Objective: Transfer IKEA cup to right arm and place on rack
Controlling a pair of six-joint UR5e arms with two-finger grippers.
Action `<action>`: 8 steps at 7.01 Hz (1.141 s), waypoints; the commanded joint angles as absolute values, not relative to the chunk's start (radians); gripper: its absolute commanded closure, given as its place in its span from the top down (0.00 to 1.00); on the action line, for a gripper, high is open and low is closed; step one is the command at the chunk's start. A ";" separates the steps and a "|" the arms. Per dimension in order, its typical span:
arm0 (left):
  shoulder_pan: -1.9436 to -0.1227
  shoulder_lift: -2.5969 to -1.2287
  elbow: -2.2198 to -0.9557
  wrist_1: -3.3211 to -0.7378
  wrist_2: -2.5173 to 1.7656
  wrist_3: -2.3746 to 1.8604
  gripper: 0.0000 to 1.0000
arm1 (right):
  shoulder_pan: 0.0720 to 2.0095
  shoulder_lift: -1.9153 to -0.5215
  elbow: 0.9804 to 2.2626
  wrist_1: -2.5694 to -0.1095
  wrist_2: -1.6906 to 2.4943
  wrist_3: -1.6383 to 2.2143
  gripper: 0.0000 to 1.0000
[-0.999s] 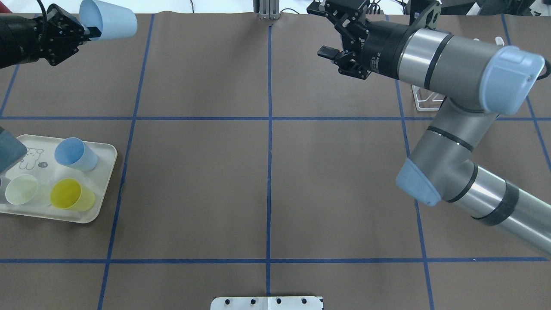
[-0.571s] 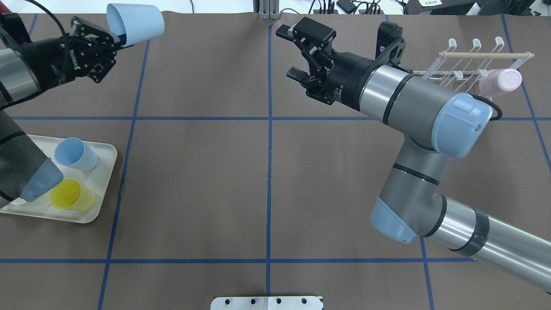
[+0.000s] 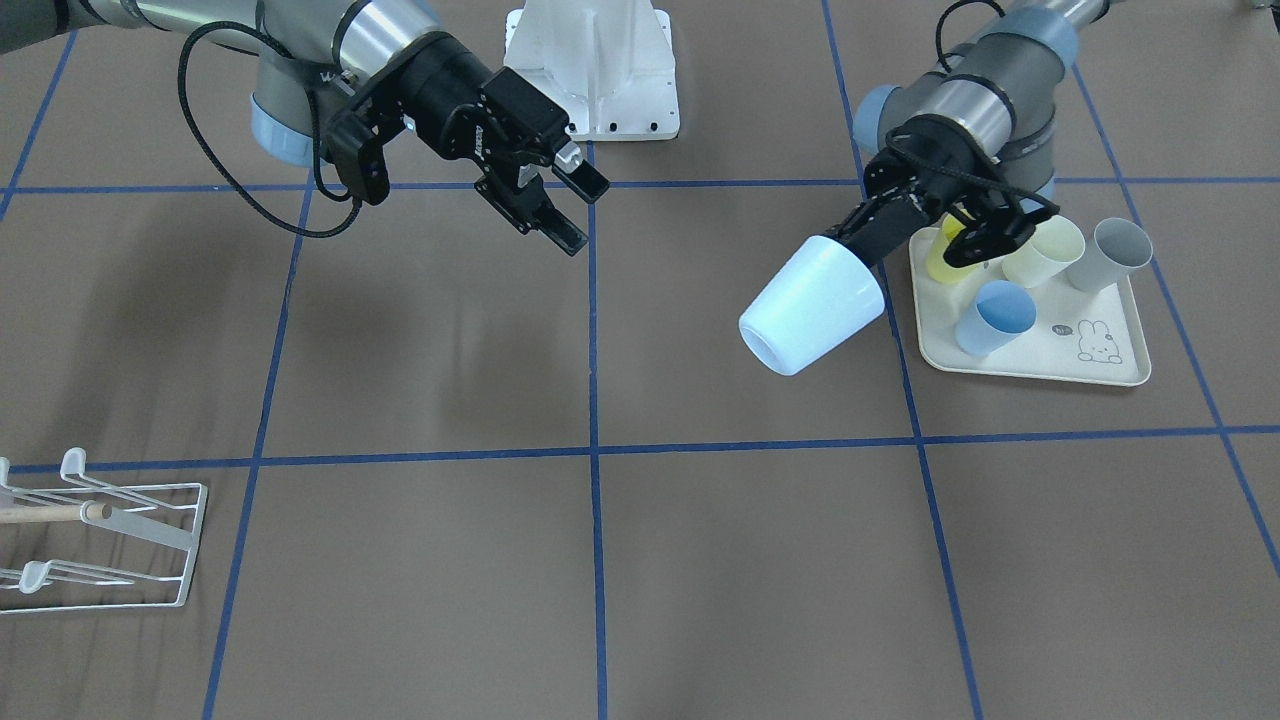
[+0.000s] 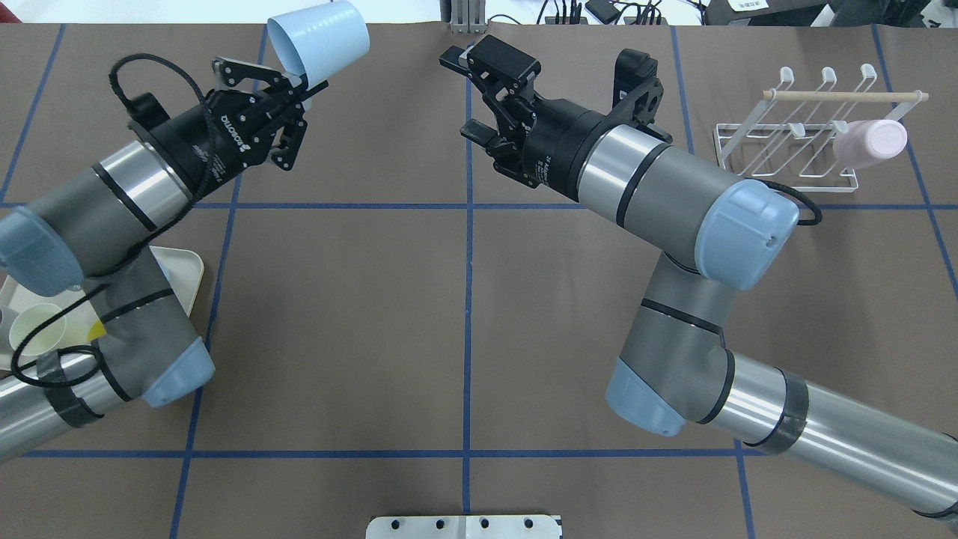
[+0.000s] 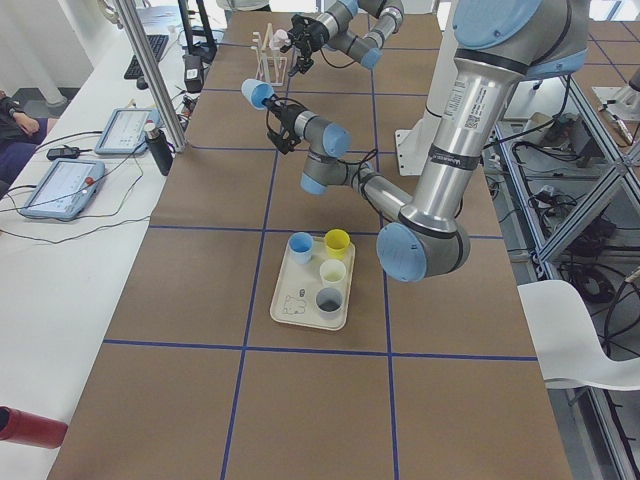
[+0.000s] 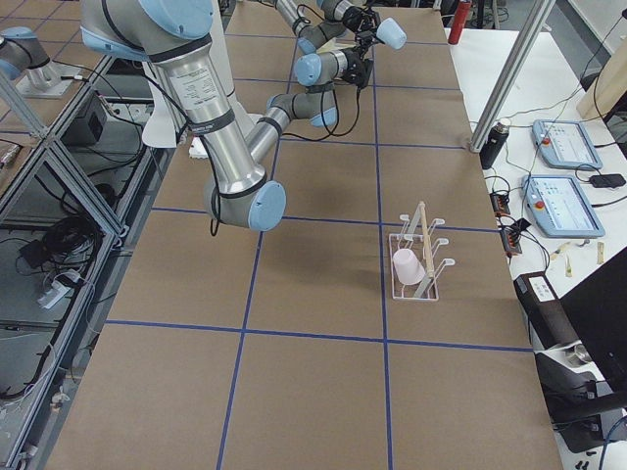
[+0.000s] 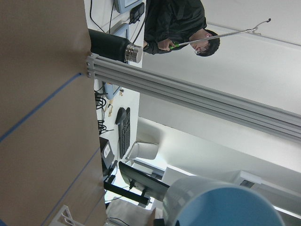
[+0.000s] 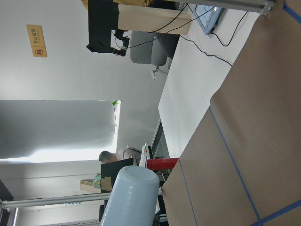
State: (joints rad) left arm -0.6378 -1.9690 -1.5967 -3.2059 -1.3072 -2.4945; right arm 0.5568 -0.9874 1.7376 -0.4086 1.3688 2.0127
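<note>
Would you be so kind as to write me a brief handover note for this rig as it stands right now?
The left gripper is shut on the rim of the light-blue cup, held tilted in the air over the far left part of the table.
The right gripper is open and empty, jaws turned toward the cup, with a clear gap between them.
The rack stands at the far right, with a pink cup on it.
The tray by the left arm holds four other cups.
Done: cup lifted and presented.
Left: right gripper takes the cup, left gripper lets go, cup goes on the rack.
</note>
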 commanded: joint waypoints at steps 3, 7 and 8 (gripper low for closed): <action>-0.548 -2.032 -1.559 -3.260 -1.224 -2.505 0.00 | 0.551 -0.974 1.721 -0.408 1.345 2.011 1.00; -0.459 -2.072 -1.560 -3.255 -1.149 -2.450 0.00 | 0.543 -0.974 1.712 -0.407 1.345 2.010 1.00; -0.451 -2.088 -1.560 -3.251 -1.140 -2.450 0.00 | 0.542 -0.976 1.710 -0.407 1.345 2.010 1.00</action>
State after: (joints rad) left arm -0.4653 -2.0734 -1.5600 -3.2543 -1.1544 -2.4535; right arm 0.5439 -0.9746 1.7117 -0.4066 1.3458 2.0096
